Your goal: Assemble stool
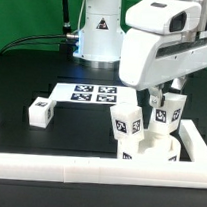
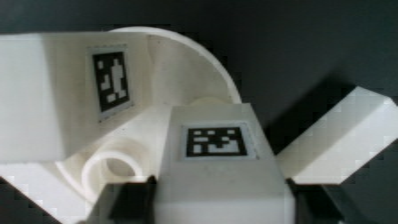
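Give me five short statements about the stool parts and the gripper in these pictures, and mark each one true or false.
1. The gripper is shut on a white blocky tagged leg. True.
2. That leg is held over the thick round white seat disc. True.
3. All three legs are at the seat. False: one loose leg lies apart on the black table, toward the exterior view's left.
4. The flat white marker board has a leg on it. False: it carries only tags.
5. A second tagged leg stands upright at the seat beside the held one. True.
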{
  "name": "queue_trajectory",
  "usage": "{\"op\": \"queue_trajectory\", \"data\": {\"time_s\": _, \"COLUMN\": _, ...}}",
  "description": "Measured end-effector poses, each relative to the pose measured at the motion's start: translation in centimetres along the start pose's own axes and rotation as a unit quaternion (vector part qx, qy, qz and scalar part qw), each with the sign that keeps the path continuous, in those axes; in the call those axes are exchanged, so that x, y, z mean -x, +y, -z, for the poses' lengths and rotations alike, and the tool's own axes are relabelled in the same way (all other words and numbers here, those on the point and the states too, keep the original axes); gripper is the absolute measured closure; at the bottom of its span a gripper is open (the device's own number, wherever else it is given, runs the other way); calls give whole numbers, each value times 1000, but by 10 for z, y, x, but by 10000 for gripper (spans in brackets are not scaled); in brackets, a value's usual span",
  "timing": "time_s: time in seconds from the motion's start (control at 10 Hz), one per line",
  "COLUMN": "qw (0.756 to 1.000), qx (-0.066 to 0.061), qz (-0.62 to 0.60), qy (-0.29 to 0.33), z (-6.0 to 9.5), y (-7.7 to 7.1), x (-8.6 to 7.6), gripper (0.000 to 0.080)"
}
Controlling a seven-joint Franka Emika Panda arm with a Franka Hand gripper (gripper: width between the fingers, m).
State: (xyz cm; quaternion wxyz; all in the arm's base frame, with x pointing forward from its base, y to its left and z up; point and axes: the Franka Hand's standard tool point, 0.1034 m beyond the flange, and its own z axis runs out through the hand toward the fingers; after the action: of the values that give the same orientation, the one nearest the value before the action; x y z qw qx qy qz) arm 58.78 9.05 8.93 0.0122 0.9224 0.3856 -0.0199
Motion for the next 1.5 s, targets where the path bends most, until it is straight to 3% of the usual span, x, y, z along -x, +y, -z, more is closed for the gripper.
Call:
{"op": "queue_trajectory", "data": {"time_s": 0.2, "qw": 1000, "qx": -2, "qz": -30, "qy": 3, "z": 1, "y": 1, "x": -1, "gripper": 464}}
{"op": "queue_trajectory", "data": {"time_s": 0.4, "qw": 989, "qx": -11, "qz": -145, "qy": -2, "z": 1, "y": 0, "x": -5, "gripper": 464}}
{"op": "queue_trajectory", "data": {"time_s": 0.6, "qw": 966, "qx": -22, "qz": -258, "qy": 5, "z": 1, "y": 3, "x": -12, "gripper": 463}}
{"op": "queue_trajectory", "data": {"time_s": 0.8, "qw": 951, "qx": -8, "qz": -307, "qy": 32, "z": 1, "y": -3, "x": -22, "gripper": 463}}
{"op": "queue_trajectory", "data": {"time_s": 1.1, "qw": 918, "qx": -20, "qz": -395, "qy": 33, "z": 2, "y": -5, "x": -24, "gripper": 463}}
{"op": "queue_trajectory", "data": {"time_s": 1.2, "qw": 900, "qx": -29, "qz": -433, "qy": 34, "z": 2, "y": -6, "x": -24, "gripper": 463}}
{"op": "queue_trajectory", "data": {"time_s": 1.3, "qw": 869, "qx": -51, "qz": -491, "qy": 41, "z": 1, "y": -3, "x": -21, "gripper": 463}}
{"op": "queue_trajectory", "data": {"time_s": 1.5, "qw": 793, "qx": -81, "qz": -603, "qy": 44, "z": 0, "y": -2, "x": -22, "gripper": 463}}
